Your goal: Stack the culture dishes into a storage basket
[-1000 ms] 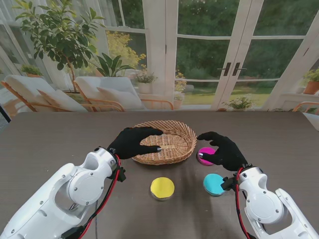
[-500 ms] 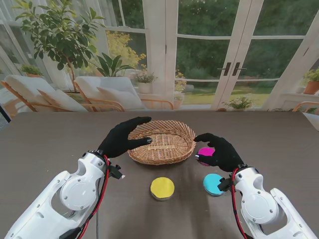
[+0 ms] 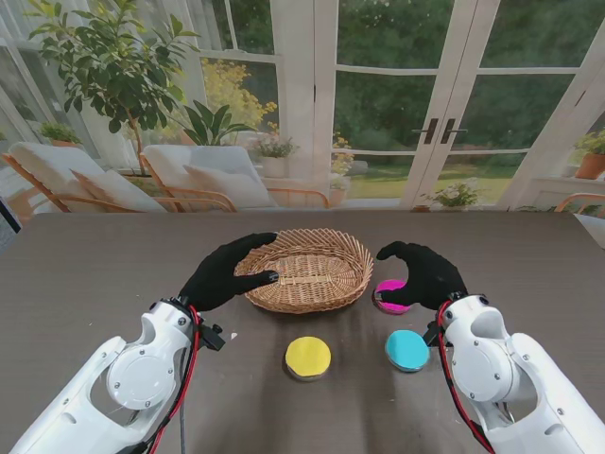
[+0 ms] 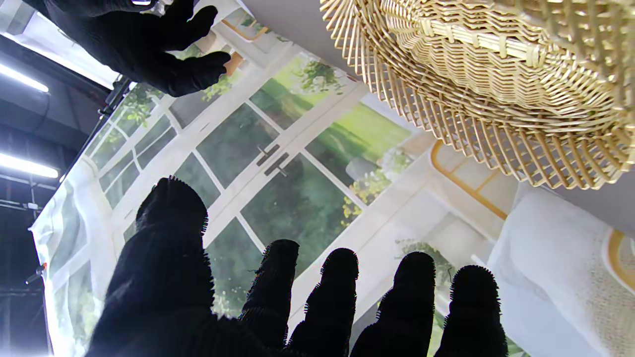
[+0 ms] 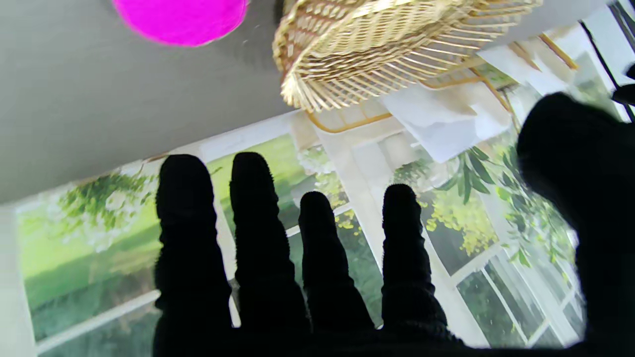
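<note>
From the stand, the open right hand hovers over the pink dish, mid-surface beside the basket; the left hand, fingers spread, is held well above the basket rim. The right wrist view shows its fingers apart, holding nothing: a shallow pinch could slide or drop the thin dish.

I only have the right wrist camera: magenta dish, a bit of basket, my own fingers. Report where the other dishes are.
Observer: Two more, a yellow dish and a cyan dish, lie on the table nearer to me than the basket, the cyan one to the right.
Operator: Tell me what is in the basket.
Observer: No dish shows inside it in the stand view.
Operator: Give me the left hand.
Observer: The left hand is open, fingers spread well above the basket's left rim. It does not touch.
</note>
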You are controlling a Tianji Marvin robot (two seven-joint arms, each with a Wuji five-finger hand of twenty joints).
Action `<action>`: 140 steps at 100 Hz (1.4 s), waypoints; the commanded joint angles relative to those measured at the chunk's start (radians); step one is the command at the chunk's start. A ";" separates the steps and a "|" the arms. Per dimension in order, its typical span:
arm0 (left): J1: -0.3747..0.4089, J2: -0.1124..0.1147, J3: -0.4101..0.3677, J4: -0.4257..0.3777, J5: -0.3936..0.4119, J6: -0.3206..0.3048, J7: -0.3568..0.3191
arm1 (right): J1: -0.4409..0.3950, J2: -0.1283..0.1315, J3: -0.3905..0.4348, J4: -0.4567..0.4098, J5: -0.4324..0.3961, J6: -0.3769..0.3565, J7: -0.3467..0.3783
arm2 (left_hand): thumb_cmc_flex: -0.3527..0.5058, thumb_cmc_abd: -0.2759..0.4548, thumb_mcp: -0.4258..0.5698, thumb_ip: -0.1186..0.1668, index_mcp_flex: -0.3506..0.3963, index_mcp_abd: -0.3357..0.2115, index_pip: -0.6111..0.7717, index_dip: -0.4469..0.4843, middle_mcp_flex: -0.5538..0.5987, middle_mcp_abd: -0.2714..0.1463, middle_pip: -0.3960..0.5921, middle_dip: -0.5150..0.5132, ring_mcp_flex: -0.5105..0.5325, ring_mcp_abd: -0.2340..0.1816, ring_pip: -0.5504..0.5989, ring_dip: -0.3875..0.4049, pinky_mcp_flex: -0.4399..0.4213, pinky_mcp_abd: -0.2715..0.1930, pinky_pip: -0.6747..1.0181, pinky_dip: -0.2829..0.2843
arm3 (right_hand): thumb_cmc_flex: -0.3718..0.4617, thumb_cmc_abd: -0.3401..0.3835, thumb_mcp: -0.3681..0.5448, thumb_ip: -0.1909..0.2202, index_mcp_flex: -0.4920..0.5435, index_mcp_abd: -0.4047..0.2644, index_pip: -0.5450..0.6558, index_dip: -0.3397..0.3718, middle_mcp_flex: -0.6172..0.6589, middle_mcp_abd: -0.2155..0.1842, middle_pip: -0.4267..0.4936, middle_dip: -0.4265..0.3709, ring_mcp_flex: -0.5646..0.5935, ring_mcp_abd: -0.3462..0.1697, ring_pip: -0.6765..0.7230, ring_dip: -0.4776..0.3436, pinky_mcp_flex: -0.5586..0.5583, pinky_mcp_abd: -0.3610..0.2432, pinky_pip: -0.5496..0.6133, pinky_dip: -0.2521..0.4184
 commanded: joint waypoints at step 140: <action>0.071 0.000 -0.044 -0.062 -0.012 0.069 -0.038 | 0.485 -0.013 -0.554 0.589 -0.074 0.421 0.007 | 0.022 0.023 0.016 0.007 -0.016 0.026 -0.012 -0.010 -0.036 0.027 -0.024 -0.013 -0.053 0.017 -0.022 0.002 -0.042 0.024 -0.054 0.036 | -0.087 -0.183 0.150 -0.065 -0.333 -0.088 -0.028 0.164 -0.308 -0.028 0.198 0.129 0.102 -0.202 0.663 0.169 0.024 -0.164 0.477 0.214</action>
